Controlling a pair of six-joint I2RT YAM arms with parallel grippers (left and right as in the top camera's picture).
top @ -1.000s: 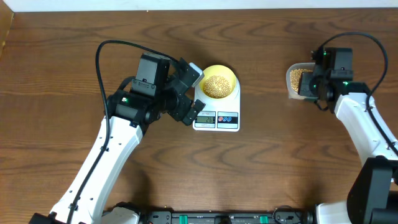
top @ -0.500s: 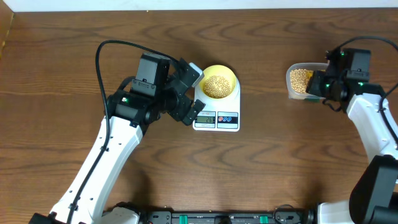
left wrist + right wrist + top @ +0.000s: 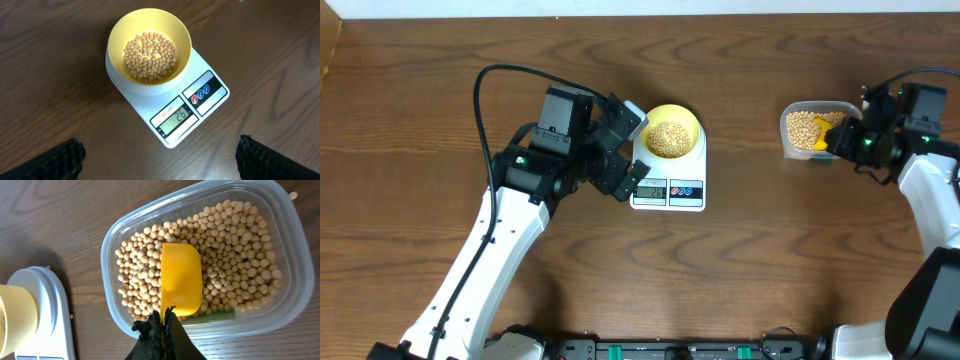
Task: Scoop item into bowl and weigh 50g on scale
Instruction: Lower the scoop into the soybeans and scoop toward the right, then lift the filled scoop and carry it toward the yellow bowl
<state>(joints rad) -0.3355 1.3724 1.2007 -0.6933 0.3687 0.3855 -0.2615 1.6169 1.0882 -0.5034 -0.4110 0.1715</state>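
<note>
R pincer (image 3: 164, 320): fingers closed on yellow scoop (image 3: 181, 277), apparently at its handle (hidden), w/ the scoop resting on beans (image 3: 235, 255) in clear tub (image 3: 300, 275). L pincer (image 3: 159, 160): spread wide, holding nothing, above scale (image 3: 212, 102). On scale platform: bowl (image 3: 116, 37) part-filled w/ beans. The display (image 3: 177, 116) reads 26. All on bench (image 3: 420, 80).

Bright, even light from above. Faint soft shadows beside scale (image 3: 165, 95) on counter (image 3: 770, 260). All views sharp, mild sheen on wood, no harsh glare.
</note>
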